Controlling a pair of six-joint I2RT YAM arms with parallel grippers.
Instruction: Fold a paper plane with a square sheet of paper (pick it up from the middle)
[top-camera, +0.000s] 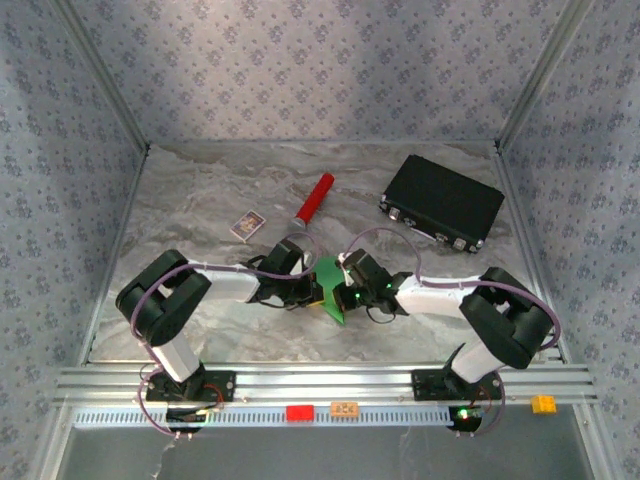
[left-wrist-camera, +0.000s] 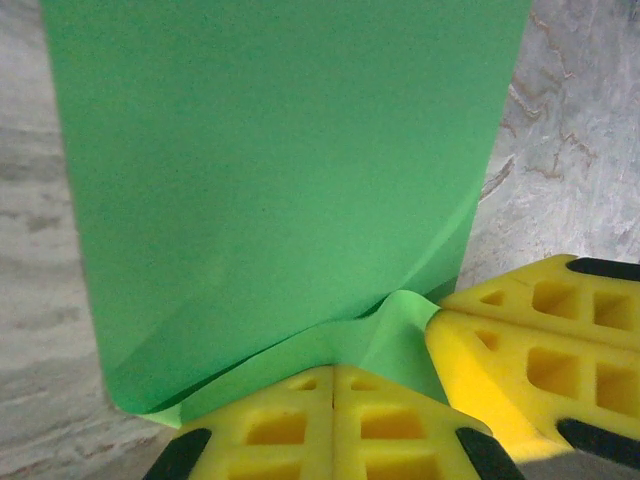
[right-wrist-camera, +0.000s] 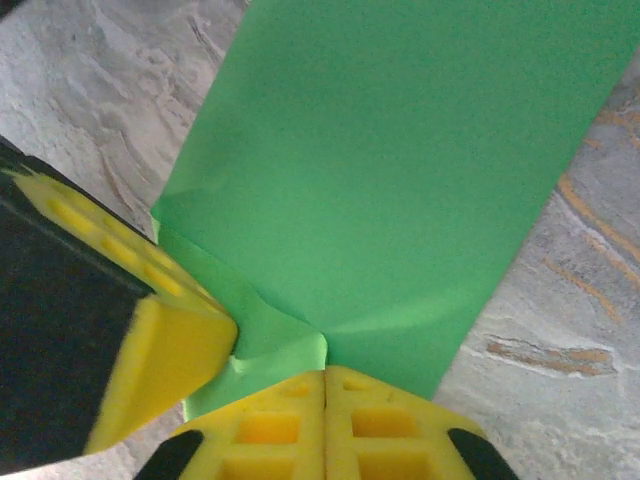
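The square sheet of paper (top-camera: 331, 291) is bright green and doubled over, lying at the front middle of the table between the two arms. My left gripper (top-camera: 312, 291) is shut on its lower edge. In the left wrist view its yellow fingertips (left-wrist-camera: 300, 385) meet on the wrinkled edge of the sheet (left-wrist-camera: 280, 180). My right gripper (top-camera: 347, 291) is shut on the same edge, right beside the left. In the right wrist view the sheet (right-wrist-camera: 420, 170) extends from my closed gripper (right-wrist-camera: 326, 371), with the left fingers (right-wrist-camera: 160, 345) close by. A paper plane is out of view.
A red cylinder (top-camera: 314, 199) and a small printed card (top-camera: 246, 225) lie behind the grippers. A black case (top-camera: 442, 201) sits at the back right. Patterned walls close in the marbled table (top-camera: 200, 190) on three sides.
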